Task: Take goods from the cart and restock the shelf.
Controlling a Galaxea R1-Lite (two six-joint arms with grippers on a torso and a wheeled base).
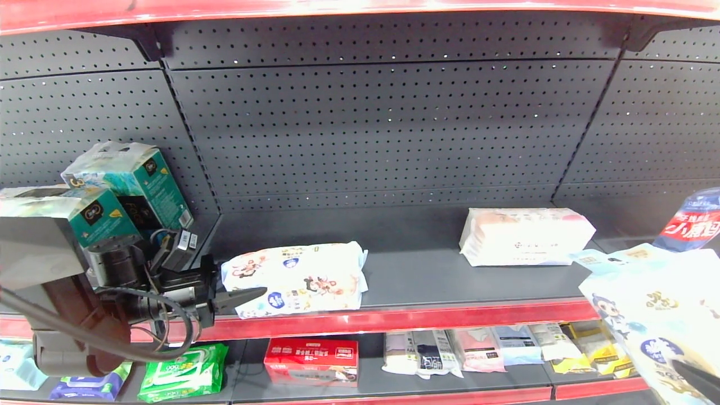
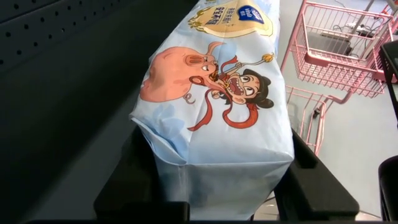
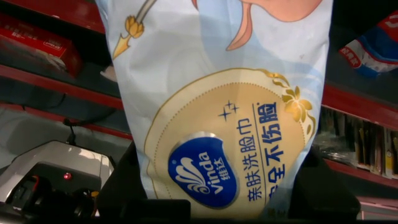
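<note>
The shelf point(image 1: 416, 264) takes up most of what I see: a dark board with a red front lip and a perforated back panel. My left claw point(image 2: 217, 162) is at its front edge. Out past the far end of what that claw holds stands the pink wire cart point(image 2: 339, 56), on the floor and away from the shelf.

The left claw is clamped on the cartoon pack point(image 1: 295, 278). There is one finger along each long side at the near end, and the pack lies flat on the board, stretching away from the claw toward the right.

My right claw point(image 3: 217, 180) is well off to the right of the left one and lower, in front of the shelf lip. It grips the second cartoon pack point(image 1: 658, 315), which hangs clear of the board.

The white pack point(image 1: 526, 236) lies on the same board between the two claws, nearer the right one and farther back. The green boxes point(image 1: 132, 185) are stacked just behind the left claw's wrist, near the back panel, with the upper one tilted. One level down, the red box point(image 1: 312, 360) sits below and a little right of the left claw. The green pouch point(image 1: 183, 371) lies almost straight beneath it.
</note>
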